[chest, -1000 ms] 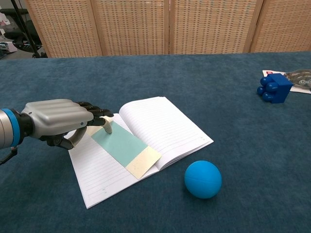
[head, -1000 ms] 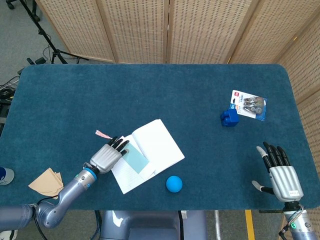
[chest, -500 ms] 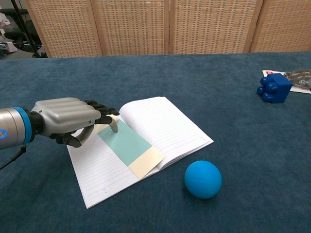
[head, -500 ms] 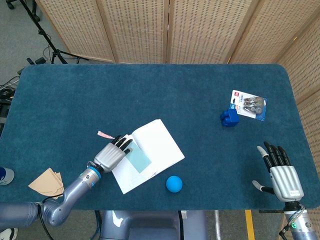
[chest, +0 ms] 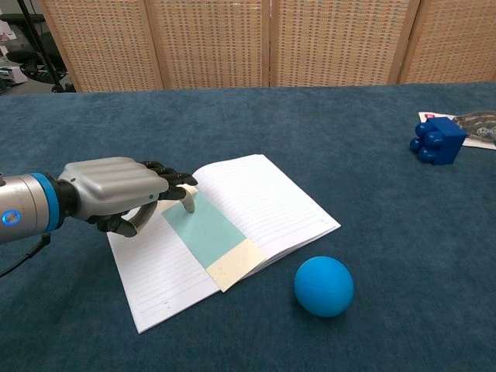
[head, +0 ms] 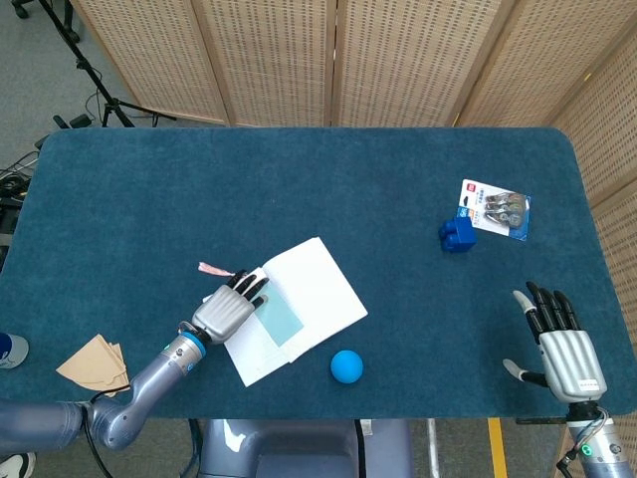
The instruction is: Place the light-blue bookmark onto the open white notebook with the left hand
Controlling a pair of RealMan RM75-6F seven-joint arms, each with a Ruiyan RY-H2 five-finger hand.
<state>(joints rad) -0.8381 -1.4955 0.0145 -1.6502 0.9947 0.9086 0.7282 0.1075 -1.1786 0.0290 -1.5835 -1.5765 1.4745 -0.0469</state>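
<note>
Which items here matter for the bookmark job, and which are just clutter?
Job: light-blue bookmark, open white notebook, left hand.
Clutter: blue ball, blue block, blister pack, tan cards, idle right hand.

Blue ball (head: 346,365) on teal tabletop (head: 299,179); blue toy block (head: 457,234) touching blister pack (head: 497,210); pink bookmark tassel; tan paper pieces (head: 92,363) near left edge; wicker screen (head: 328,60) behind.

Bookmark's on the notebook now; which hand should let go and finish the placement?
Left. The left hand already touches the bookmark lying on the notebook. The right hand sits open at the table's far right edge.
</note>
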